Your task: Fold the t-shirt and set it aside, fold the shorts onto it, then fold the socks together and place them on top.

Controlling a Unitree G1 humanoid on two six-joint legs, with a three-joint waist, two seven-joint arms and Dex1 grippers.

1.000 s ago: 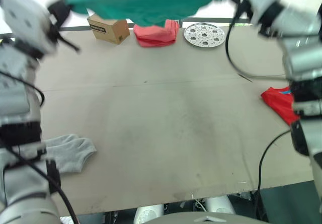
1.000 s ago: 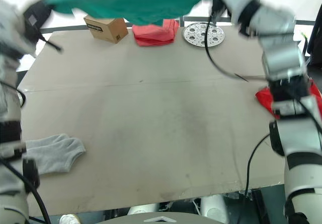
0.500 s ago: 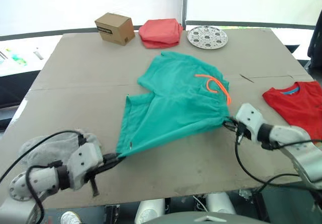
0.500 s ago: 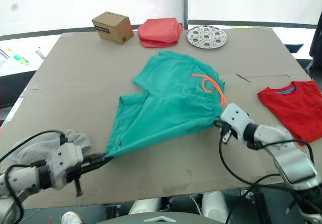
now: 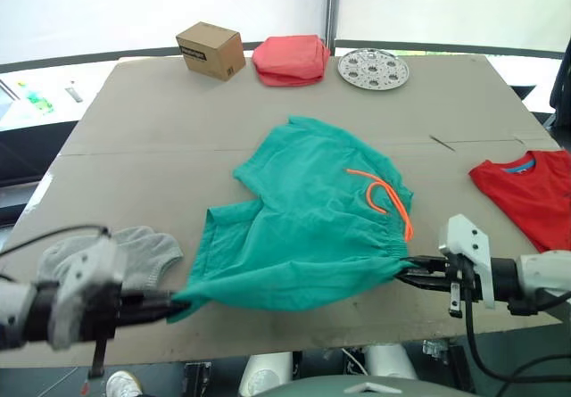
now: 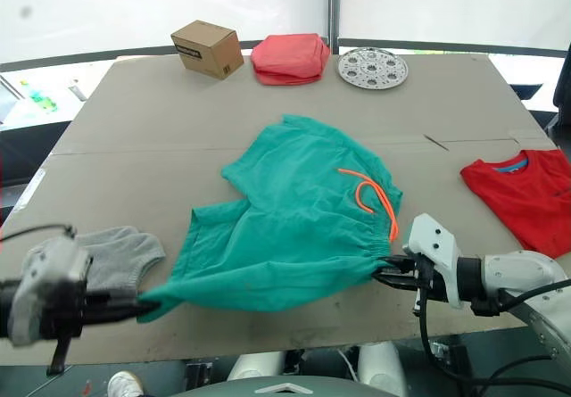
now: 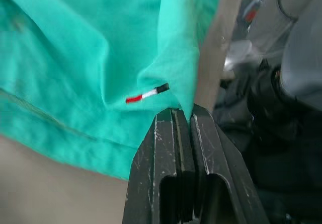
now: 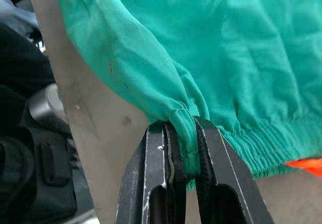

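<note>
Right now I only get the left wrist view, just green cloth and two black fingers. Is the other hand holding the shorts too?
Observer: Yes. The right gripper is shut on the waistband corner of the shorts.
Operator: Where's the red t-shirt?
Observer: The t-shirt lies flat at the table's right edge, apart from the shorts.
Operator: And the socks?
Observer: The socks lie near the front left of the table, beside the left gripper, which pinches the shorts' hem corner.
</note>
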